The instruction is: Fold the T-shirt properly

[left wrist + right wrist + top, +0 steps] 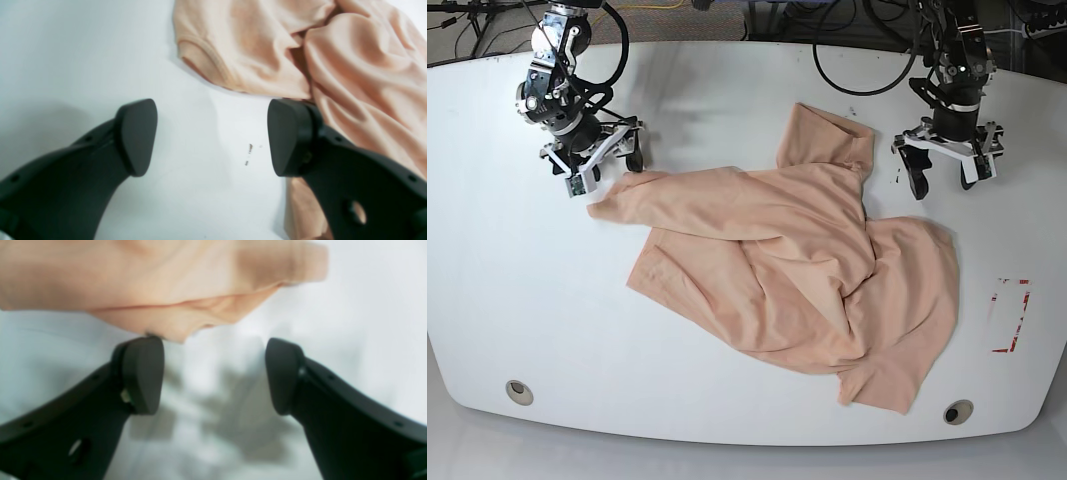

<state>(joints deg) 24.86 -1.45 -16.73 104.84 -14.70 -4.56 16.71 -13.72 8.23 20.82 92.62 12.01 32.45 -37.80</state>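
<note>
Fingers [136, 136] of both arms spread wide, empty, above white surface [507, 290] beside crumpled T-shirt [787, 270].

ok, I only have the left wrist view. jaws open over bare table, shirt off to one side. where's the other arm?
Observer: The right gripper hangs at the T-shirt's far corner, open, holding nothing.
Operator: shirt flat?
Observer: No. It lies crumpled across the table, layers overlapping mid-body.
Operator: how does my gripper sit to it overall?
Observer: The left gripper is beside the upper sleeve, clear of the cloth.
</note>
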